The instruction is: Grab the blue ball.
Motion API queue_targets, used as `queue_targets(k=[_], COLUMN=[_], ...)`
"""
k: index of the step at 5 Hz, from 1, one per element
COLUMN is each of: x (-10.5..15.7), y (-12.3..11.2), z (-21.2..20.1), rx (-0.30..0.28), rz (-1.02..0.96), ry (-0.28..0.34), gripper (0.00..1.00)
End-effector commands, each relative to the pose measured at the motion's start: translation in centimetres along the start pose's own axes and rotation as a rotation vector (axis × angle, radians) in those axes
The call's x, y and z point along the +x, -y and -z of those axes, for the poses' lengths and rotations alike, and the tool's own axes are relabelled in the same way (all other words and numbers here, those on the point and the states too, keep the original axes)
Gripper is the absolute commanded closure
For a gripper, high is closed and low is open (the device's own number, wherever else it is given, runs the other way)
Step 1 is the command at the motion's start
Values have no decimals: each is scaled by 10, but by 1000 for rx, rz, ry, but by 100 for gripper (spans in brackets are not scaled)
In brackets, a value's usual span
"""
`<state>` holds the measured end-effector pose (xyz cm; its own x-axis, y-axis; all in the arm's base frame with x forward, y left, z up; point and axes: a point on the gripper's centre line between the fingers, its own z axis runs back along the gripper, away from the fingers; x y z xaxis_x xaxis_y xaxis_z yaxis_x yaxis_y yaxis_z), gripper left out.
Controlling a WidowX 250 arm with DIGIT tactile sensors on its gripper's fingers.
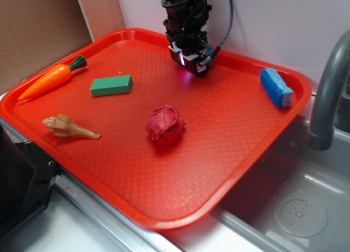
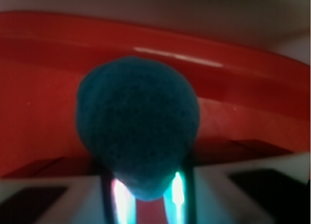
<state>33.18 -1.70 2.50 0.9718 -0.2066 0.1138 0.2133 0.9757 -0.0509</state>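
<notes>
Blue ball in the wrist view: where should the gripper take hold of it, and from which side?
Across its widest middle, coming straight down from above. The blue ball is a round, knitted, soft-looking lump with no handle or edge, so a squeeze across its width likely holds best. It sits by the red tray's back rim, directly in front of the gripper; whether that is closed on it is unclear.

Counting it off: one red tray (image 1: 262,148), and on it one orange carrot (image 1: 48,81), one green block (image 1: 111,85), one tan seashell (image 1: 68,127), one red wrinkly lump (image 1: 164,124) and one blue sponge (image 1: 275,87). One blue ball (image 2: 137,124) fills the wrist view. One gripper (image 1: 192,66) at the tray's back, one grey faucet (image 1: 328,88), one sink drain (image 1: 300,214).
</notes>
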Motion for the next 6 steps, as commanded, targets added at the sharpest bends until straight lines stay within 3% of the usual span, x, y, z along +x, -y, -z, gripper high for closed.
queue_targets(k=[1,2,3,4,5,6], x=[-51,-80,-98,-111,-122,-121], y=[8,0,-3,-2,0,-7], z=[-117,-152,-171,-190,-207,-201], rx=[50,-44,-81,-26,119,135], rz=[-74,-182,-356,-502,-725,-798], ry=[140,109,13,15,27,-24], gripper=[100,100,100,100,100,100])
